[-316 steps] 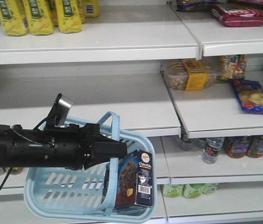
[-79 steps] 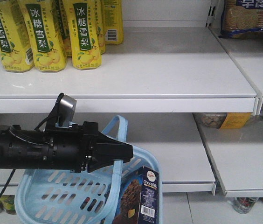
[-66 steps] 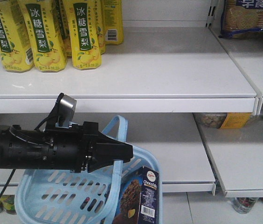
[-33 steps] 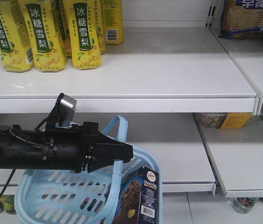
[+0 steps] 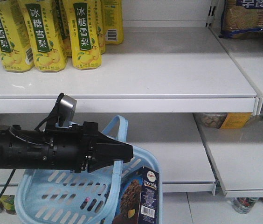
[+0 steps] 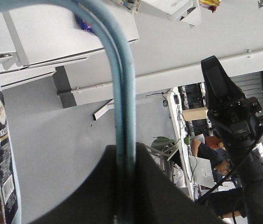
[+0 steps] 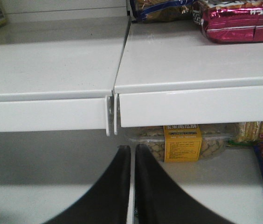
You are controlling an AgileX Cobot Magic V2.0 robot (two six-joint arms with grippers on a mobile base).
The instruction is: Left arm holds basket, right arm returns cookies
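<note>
Blue basket (image 5: pixel 47 198) hangs before white store shelves (image 5: pixel 169 70), lower left.
The left gripper (image 5: pixel 128 152) pinches its handles (image 5: pixel 118 137). The cookies (image 5: pixel 141 198) stand in its right corner, cut off at the bottom edge. The right gripper (image 7: pixel 132 156) is pressed together, empty.

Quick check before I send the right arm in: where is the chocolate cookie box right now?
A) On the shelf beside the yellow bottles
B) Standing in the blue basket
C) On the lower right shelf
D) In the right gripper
B: the cookie box stands upright inside the basket, which hangs by its handle from the left gripper. The right gripper is closed on nothing.
</note>
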